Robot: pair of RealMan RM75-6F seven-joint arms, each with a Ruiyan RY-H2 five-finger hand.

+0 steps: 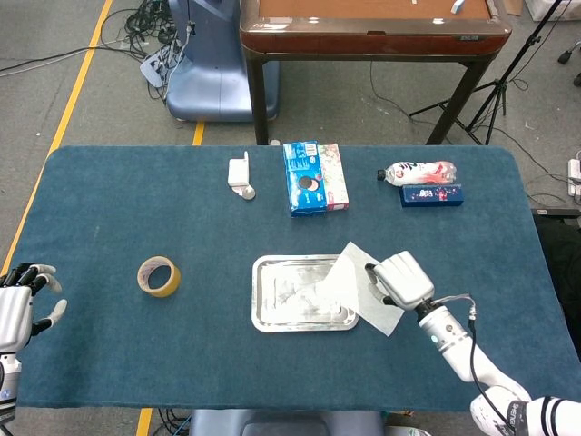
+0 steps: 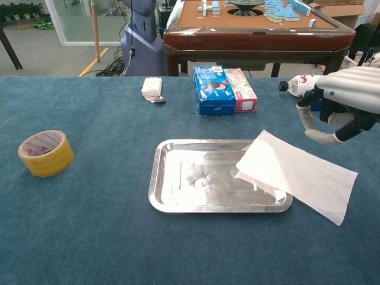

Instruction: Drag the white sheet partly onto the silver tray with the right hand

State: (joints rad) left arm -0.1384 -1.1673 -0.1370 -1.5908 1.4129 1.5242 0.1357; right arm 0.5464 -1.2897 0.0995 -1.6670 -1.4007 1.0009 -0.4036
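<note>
One white sheet (image 2: 294,175) lies with its left corner over the right end of a silver tray (image 2: 178,178), the rest spread on the blue table (image 2: 89,225).

One tray, shiny and shallow, holds only that overlapping corner; the sheet is flat, pale and slightly lifted along its tray edge. The right hand (image 2: 341,104) hangs above the sheet's far right side, fingers curled loosely and apart, gripping nothing. The left hand (image 1: 18,300) sits at the table's left edge, fingers spread, empty. One roll of yellow tape (image 2: 46,152), one large blue box (image 2: 214,89), one pink box (image 2: 244,89) touching it, one small dark-blue box, one bottle (image 1: 418,171) and one small white block (image 2: 152,87) share the cloth.
</note>
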